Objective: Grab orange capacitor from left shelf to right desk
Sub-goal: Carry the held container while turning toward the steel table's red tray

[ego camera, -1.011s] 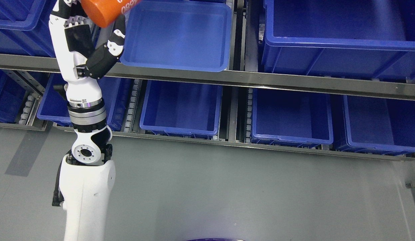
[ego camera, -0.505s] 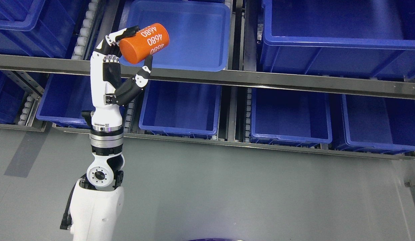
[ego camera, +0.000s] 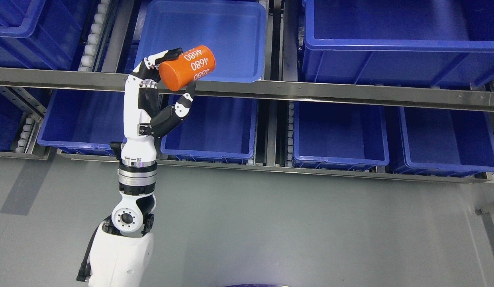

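My left hand [ego camera: 159, 85] wraps its fingers [ego camera: 167, 54] tight around the round orange capacitor [ego camera: 187, 67], upper left of the frame, so it won't drop.

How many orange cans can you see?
1. The orange cylindrical capacitor printed "4680" is held tilted in the robot's left hand, in front of the metal shelf rail. The blue plastic bins look empty, though some are cut off by the picture's edges.
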Tool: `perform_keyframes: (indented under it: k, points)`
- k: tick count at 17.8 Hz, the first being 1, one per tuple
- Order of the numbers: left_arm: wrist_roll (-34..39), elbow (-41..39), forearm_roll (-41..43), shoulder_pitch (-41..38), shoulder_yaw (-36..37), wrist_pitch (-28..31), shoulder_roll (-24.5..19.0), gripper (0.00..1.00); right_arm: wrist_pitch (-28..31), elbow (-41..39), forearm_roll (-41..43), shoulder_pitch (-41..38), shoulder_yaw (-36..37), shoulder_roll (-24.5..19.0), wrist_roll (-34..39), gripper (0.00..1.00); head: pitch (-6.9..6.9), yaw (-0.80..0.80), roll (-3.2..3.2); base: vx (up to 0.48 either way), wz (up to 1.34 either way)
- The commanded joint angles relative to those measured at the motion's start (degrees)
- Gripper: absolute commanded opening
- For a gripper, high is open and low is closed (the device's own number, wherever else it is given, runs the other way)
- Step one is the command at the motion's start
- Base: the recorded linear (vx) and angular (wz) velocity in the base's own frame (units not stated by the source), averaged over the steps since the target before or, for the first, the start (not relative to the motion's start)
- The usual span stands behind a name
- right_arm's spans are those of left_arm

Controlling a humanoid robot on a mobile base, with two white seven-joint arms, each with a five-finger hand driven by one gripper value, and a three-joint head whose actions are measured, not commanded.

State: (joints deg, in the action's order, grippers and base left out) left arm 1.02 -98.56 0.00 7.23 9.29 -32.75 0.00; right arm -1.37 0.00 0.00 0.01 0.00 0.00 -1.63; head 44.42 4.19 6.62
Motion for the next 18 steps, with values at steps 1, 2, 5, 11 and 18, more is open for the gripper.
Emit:
perform_keyframes:
  k: [1, 2, 5, 11, 18]
  points:
    - [-0.1, -0.1, -1.4, -0.3, 2.0, -1.3, -1.0, 0.1, 0.0, -1.0, -0.3, -1.1, 0.7, 1.0, 0.0, 1.0, 0.0, 0.0, 0.0, -0.034, -0.12]
    - [-0.1, -0.1, -1.4, 0.0, 2.1, -1.4, -1.0, 0.1, 0.0, -1.0, -0.3, -1.1, 0.7, 1.0, 0.0, 1.0, 0.0, 0.0, 0.0, -0.035, -0.13]
    - [-0.3, -0.1, -1.4, 0.2, 2.1, -2.3, -1.0, 0.11, 0.0, -1.0, -0.3, -1.1, 0.7, 1.0, 0.0, 1.0, 0.0, 0.0, 0.0, -0.04, -0.14]
    - [-0.6, -0.1, -1.5, 0.3, 2.2, -2.5, -1.0, 0.11, 0.0, -1.0, -0.3, -1.1, 0.7, 1.0, 0.0, 1.0, 0.0, 0.0, 0.0, -0.033, -0.14]
    - [-0.8, -0.1, -1.5, 0.4, 3.6, -2.8, -1.0, 0.11, 0.0, -1.0, -0.3, -1.1, 0.7, 1.0, 0.0, 1.0, 0.0, 0.0, 0.0, -0.016, -0.34]
